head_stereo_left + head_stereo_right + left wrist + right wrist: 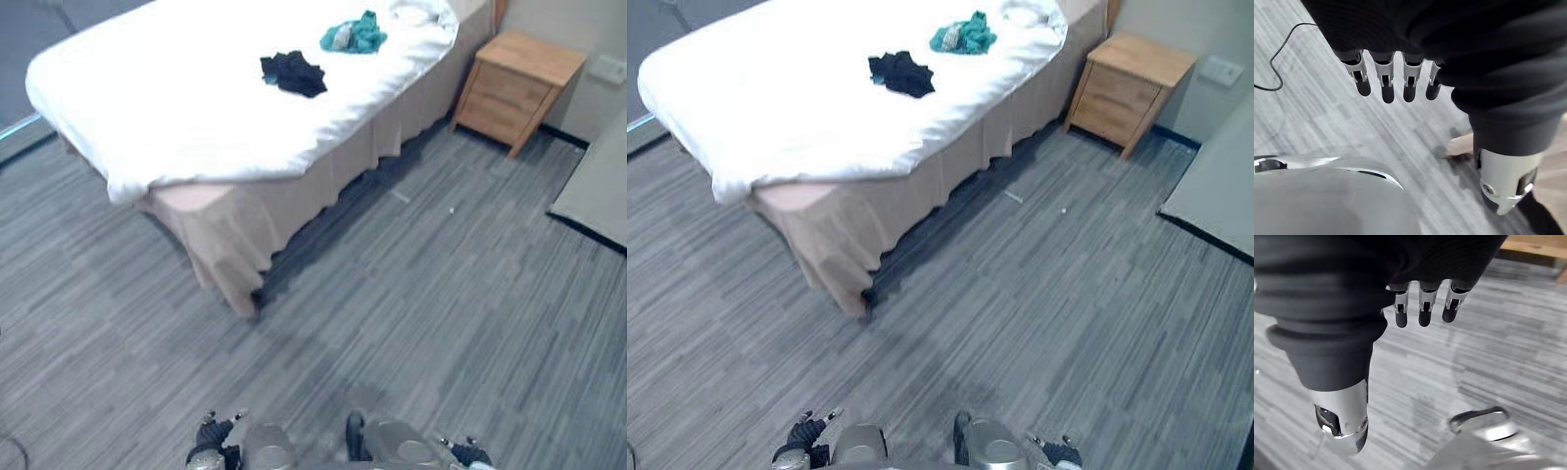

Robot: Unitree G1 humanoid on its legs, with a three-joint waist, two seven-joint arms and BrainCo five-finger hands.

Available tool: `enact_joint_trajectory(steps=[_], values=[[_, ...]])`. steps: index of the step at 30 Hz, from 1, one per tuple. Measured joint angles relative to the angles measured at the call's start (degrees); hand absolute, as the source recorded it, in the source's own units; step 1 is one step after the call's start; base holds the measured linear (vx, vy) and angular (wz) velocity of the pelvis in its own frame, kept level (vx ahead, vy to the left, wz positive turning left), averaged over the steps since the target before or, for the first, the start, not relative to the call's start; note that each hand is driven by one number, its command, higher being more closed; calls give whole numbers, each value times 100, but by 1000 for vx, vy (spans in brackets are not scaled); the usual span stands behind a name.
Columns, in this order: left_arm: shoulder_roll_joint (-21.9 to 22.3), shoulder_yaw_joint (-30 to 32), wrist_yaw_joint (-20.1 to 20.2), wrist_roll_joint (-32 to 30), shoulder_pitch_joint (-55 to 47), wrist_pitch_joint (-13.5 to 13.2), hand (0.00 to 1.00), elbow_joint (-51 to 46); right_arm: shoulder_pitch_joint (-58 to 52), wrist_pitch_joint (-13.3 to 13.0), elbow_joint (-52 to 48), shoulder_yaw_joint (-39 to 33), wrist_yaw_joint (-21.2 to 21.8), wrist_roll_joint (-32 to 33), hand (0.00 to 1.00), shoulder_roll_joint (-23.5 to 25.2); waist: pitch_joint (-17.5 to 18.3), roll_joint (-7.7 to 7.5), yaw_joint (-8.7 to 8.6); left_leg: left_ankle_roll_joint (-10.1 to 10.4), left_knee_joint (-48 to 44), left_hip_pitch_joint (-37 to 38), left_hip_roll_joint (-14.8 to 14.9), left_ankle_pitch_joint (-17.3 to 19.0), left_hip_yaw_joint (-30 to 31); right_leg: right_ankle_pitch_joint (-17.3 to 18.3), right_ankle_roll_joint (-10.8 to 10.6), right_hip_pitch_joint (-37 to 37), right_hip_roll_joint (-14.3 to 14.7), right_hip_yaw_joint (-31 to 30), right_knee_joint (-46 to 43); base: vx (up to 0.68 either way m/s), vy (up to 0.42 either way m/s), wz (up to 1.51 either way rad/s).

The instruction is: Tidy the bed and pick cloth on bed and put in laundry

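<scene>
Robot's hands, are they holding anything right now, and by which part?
Nothing: the left hand and right hand hang open; dark cloth and teal cloth lie on the bed.

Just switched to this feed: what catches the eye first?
A white bed fills the upper left, with a dark cloth and a teal cloth lying apart on its cover. A wooden nightstand stands by its far corner, and the left hand and right hand hang open over grey floor.

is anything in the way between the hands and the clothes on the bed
Nothing visible does. The left hand and right hand hang open, low by the robot, with grey carpet between them and the bed. The dark cloth and, beyond it, the teal cloth lie uncovered on the white duvet.
</scene>
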State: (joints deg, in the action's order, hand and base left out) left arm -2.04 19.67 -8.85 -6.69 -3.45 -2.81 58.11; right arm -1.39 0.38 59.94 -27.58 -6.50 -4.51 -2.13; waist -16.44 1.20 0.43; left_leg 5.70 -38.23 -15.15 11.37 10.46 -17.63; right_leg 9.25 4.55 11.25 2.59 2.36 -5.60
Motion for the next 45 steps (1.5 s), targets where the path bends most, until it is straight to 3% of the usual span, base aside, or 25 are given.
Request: enact_joint_trajectory(steps=[1, 2, 3, 4, 5, 6, 7, 8, 9, 10, 11, 13, 16, 18, 19, 20, 21, 22, 23, 25, 27, 30, 35, 40, 45], values=[[-4, -7, -3, 0, -6, 2, 0, 4, 0, -5, 5, -25, 2, 0, 0, -12, 1, 0, 33, -4, 519, -10, -135, -35, -157, 38, -60, 142, -33, -6, 105, 626, 45, -20], [-17, -167, 0, -1, -62, -3, 0, 92, -25, -11, 53, -109, 6, -2, 0, -81, 58, 82, 51, -87, 1974, 71, -373, -413, -708, 181, -223, 437, -39, 1, 317, 542, 93, -10], [-21, -224, 6, -3, -110, 0, 0, 120, -28, -9, 53, -108, 11, -4, 0, -86, 75, 106, 57, -196, 2201, 62, -373, -531, -987, 323, -223, 524, -22, -8, 309, 665, 164, -25], [-34, -265, 17, -3, -198, 5, 0, 183, -28, -4, 54, -99, 24, -10, 0, -66, 77, 86, 78, -670, 2169, 50, -392, -755, -1162, 581, -182, 619, -25, -40, 194, 577, 166, -27], [-126, -257, 48, -4, -273, 51, 0, 360, -60, -2, 146, -48, 27, -15, 0, 21, 214, -99, 48, -1355, 1909, 77, -549, -765, -1168, 880, -399, 611, -158, -107, -340, 485, 134, -8], [-183, -283, 68, -4, -276, 61, 0, 430, -68, -2, 222, -49, 40, -39, 0, 21, 294, -212, 14, -1405, 1923, 93, -627, -665, -1152, 931, -515, 393, -231, -39, -825, 647, 161, 31], [-278, -357, 114, -3, -261, 54, 0, 453, -71, 1, 408, -63, 49, -70, 0, 24, 351, -262, 16, -1348, 1957, 205, -778, -506, -922, 832, -1150, -132, -308, 16, -2137, 642, 171, 91], [-324, -481, 123, -7, -206, 56, 0, 455, -141, 11, 552, -71, 45, -75, 0, 52, 350, -296, -28, -1321, 2032, 391, -910, -397, -521, 176, -2018, -692, -333, 32, -3505, 630, 164, 118], [-376, -586, 119, -8, -177, 67, 0, 455, -172, 14, 597, -74, 50, -75, 0, 56, 351, -326, -75, -1308, 2116, 534, -1003, -368, -318, 116, -2016, -954, -397, 41, -4176, 598, 93, 164], [-420, -674, 121, -1, -172, 102, 0, 464, -192, 17, 642, -48, 52, -79, 0, 52, 350, -375, -139, -1294, 2367, 945, -1199, -359, -8, 381, -1938, -1289, -600, 161, -4893, 714, 62, 160], [-407, -758, 119, -1, -185, 118, 0, 465, -250, 6, 613, 60, 50, -82, 0, 22, 332, -318, -124, -1248, 2674, 1437, -1288, -389, 226, 654, -1670, -1477, -802, 287, -4828, 703, 43, 143], [-343, -787, 118, -2, -155, 122, 0, 439, -239, -24, 530, 161, 55, -85, 0, -66, 367, -194, -113, -1218, 2920, 1865, -1261, -405, 683, 855, -1298, -1732, -871, 226, -3882, 531, -57, 132], [-321, -806, 116, -7, -77, 90, 0, 434, -229, -61, 379, 157, 55, -54, 0, -55, 434, -105, -128, -930, 3075, 2041, -1168, -350, 1313, 661, -1303, -2077, -868, -611, -2050, 458, -169, 151], [-354, -701, 112, -8, -74, 107, 0, 434, -250, -29, 392, 111, 51, -2, 0, 17, 511, -263, -92, -636, 3103, 2171, -1121, -171, 1523, -98, -1226, -2151, -1114, -965, -922, 464, -314, 141], [-373, -536, 112, -8, -165, 108, 0, 426, -295, -10, 393, 72, 46, 13, 0, 92, 582, -387, -60, -485, 3099, 2253, -1144, -78, 1527, -794, -1222, -2152, -1236, -978, -604, 342, -296, 74], [-447, -358, 110, -10, -233, 109, 0, 418, -356, -2, 398, 51, 46, 49, 0, 212, 666, -671, -23, -334, 3106, 2356, -1225, 27, 1534, -1538, -1251, -2151, -1357, -992, -565, 388, -426, 62], [-292, -69, 96, -12, -342, 138, 0, 440, -361, 1, 454, -2, 53, 57, 0, 147, 702, -434, 44, -142, 3113, 2502, -938, 184, 1520, -1031, -1317, -1987, -1201, -788, -726, 392, -466, 51], [-188, 31, 105, -9, -341, 129, 0, 431, -379, -14, 443, -84, 55, 56, 0, 56, 746, -323, 33, -119, 3130, 2469, -761, 180, 1507, -1010, -1265, -1879, -1079, -624, -558, 406, -497, 53], [-48, 119, 99, 10, -336, 132, 0, 433, -363, -6, 432, -94, 52, 56, 0, -49, 765, -91, 25, -40, 3211, 2491, -546, 142, 1521, -1006, -1175, -1752, -924, -411, -420, 220, -276, 49], [6, 139, 76, 176, -288, 124, 0, 395, -365, -3, 438, -118, 48, 58, 0, -72, 803, 10, 22, 149, 3348, 2501, -411, 10, 1581, -945, -1074, -1724, -819, -255, -417, 128, -192, 41], [55, 212, -43, 400, -269, 117, 0, -33, -365, -8, 429, -126, 41, 65, 0, -74, 824, 43, 9, 169, 3437, 2513, -318, -119, 1593, -911, -1007, -1664, -755, -117, -395, 77, -167, 33], [57, 340, -421, 671, -429, -55, 0, -1671, -419, -56, 379, -87, -29, 74, 0, -63, 844, -2, 37, 176, 3504, 2477, -227, -149, 1605, -967, -927, -1570, -695, 22, -215, 4, -81, 21], [-892, 579, -1115, 630, -255, -528, 0, -4318, -864, -202, 336, 83, -99, 103, 0, -43, 979, -5, 30, 172, 3611, 2382, -271, -139, 1523, -1339, -964, -1416, -699, 53, 377, -43, 14, 2], [-1448, 490, -1425, 362, 533, -713, 0, -4930, -1138, -191, 159, 139, -92, 81, 0, -119, 1047, 83, -71, 165, 3602, 2329, -367, -137, 1399, -1674, -978, -1305, -748, -76, 869, -32, 27, -12], [-1931, -443, -1366, -70, 1391, -638, 0, -4891, -1115, -194, -78, 135, -82, 40, 0, -155, 991, 157, -266, 169, 3511, 1968, -405, -136, 1124, -1894, -960, -1729, -739, -371, 980, -50, 3, -28]])
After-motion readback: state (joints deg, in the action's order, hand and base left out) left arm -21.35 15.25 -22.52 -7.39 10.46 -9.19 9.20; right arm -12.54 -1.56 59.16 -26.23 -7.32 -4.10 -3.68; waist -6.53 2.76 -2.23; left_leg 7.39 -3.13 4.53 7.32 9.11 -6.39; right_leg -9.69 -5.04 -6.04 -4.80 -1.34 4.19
